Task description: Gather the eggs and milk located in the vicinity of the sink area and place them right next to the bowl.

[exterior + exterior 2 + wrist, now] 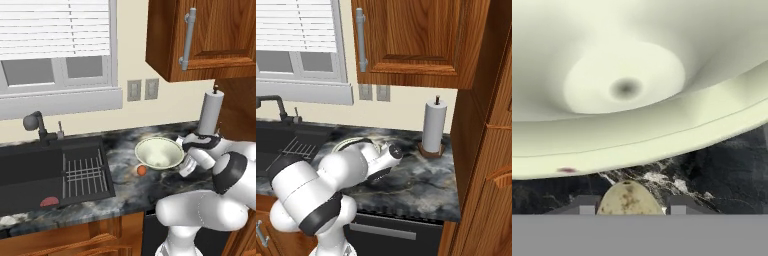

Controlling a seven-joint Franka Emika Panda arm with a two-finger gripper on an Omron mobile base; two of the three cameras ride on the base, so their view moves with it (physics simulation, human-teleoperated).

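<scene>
End effector (pixel 630 207) clenched on one speckled egg (pixel 629 199); one bowl (pixel 662 135); second egg (pixel 142 170) beside bowl.

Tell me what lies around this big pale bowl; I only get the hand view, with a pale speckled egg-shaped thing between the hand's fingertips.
Observer: A small orange-brown egg sits on the dark marbled counter, close by the pale greenish-white bowl on its sink side.
Operator: Anything in the sink?
Observer: A flat red piece lies in the black sunken basin, beside the metal wire rack.
Operator: And on the bowl's other side?
Observer: A tall white paper-towel roll stands upright near the wall.
</scene>
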